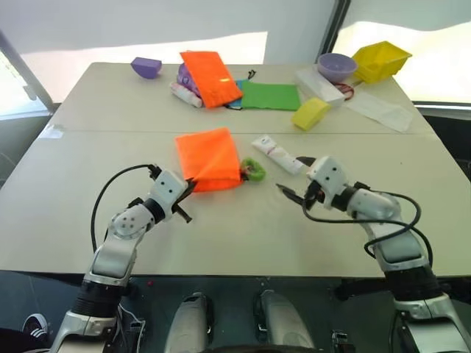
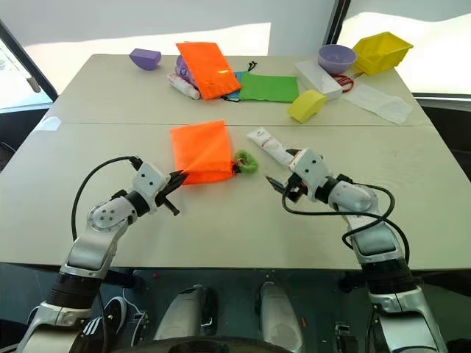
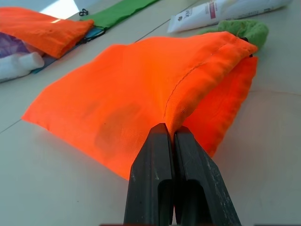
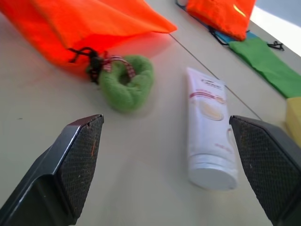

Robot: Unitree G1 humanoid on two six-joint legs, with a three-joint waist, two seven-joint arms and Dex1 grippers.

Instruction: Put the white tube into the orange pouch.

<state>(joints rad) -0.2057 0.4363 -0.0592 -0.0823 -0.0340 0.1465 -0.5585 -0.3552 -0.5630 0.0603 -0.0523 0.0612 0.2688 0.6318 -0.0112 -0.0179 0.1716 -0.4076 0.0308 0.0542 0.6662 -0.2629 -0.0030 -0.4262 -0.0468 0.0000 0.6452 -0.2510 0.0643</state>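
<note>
Orange pouch [image 1: 208, 158]: flat on table [image 1: 243, 235] centre, green tuft [image 1: 255, 169] at 3 o'clock of it. Upper fabric pinched by left gripper [image 1: 190, 184], pads pressed together on near edge; risk of cloth slipping free, mouth falling shut.
White tube [image 1: 278, 154]: at 3 o'clock of tuft, cap toward right gripper [image 1: 296, 178]. Fingers spread wide, nothing held, aimed low toward tube; risk of rolling it away.
</note>
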